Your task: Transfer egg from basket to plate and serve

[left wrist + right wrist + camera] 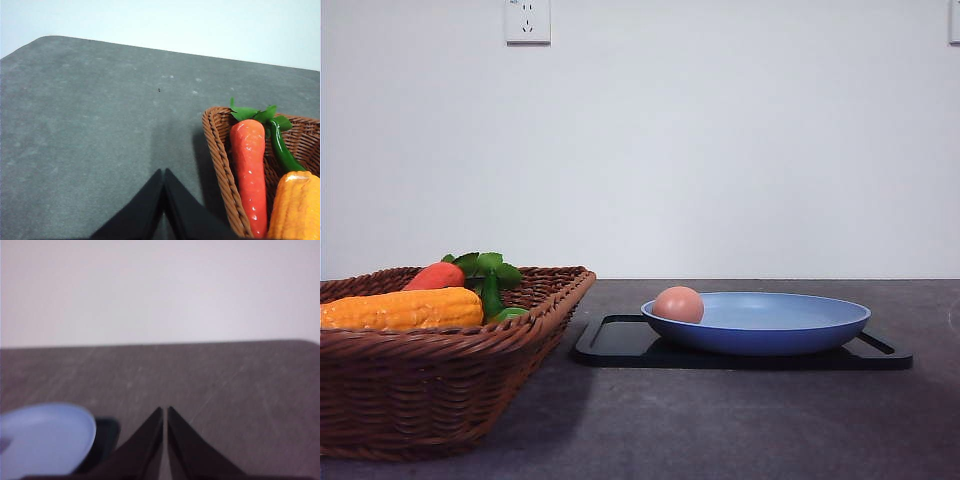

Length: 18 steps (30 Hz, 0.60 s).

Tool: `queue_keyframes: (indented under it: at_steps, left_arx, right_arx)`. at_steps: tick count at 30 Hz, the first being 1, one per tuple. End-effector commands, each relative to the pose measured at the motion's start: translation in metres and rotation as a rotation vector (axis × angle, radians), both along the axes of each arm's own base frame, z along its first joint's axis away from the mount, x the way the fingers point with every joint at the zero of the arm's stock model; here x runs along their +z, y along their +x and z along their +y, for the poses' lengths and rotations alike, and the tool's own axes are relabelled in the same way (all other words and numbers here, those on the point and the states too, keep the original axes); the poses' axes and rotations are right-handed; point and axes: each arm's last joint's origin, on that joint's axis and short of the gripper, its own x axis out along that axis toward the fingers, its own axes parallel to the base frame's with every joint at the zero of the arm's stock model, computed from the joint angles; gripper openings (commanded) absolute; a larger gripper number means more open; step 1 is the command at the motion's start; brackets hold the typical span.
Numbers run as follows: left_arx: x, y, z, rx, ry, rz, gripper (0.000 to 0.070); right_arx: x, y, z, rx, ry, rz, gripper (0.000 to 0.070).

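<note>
The brownish-pink egg [678, 304] lies in the light blue plate [790, 330], near its left rim. The plate rests on a black tray [620, 345]. At the front left stands the brown wicker basket [440, 390]. My left gripper [164, 172] is shut with nothing between its fingers, above the grey table beside the basket's [220, 160] corner. Over the table next to the plate's [40, 437] edge, my right gripper [165, 410] is also shut and empty.
The basket holds an orange-red carrot [435, 276] with green leaves, a yellow corn cob [400, 308] and a green pepper [282, 150]. A white wall with a power socket [527, 20] closes the far side of the table.
</note>
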Motion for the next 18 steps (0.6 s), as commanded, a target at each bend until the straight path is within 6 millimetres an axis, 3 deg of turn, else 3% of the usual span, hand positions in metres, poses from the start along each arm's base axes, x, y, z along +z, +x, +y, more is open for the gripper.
queue_keyframes:
  at_steps: [1, 11, 18]
  left_arx:
    - [-0.010, 0.001, 0.000, 0.003, -0.006, 0.031, 0.0000]
    - [-0.010, 0.001, 0.000, 0.003, -0.005, 0.031, 0.0000]
    - [-0.010, 0.001, 0.000, 0.003, -0.006, 0.031, 0.0000]
  right_arx:
    - [-0.005, 0.001, 0.000, 0.010, 0.000, 0.014, 0.0000]
    - [-0.032, 0.003, 0.001, 0.047, 0.035, 0.164, 0.0000]
    - [-0.031, 0.003, 0.001, 0.040, 0.052, 0.161, 0.0000]
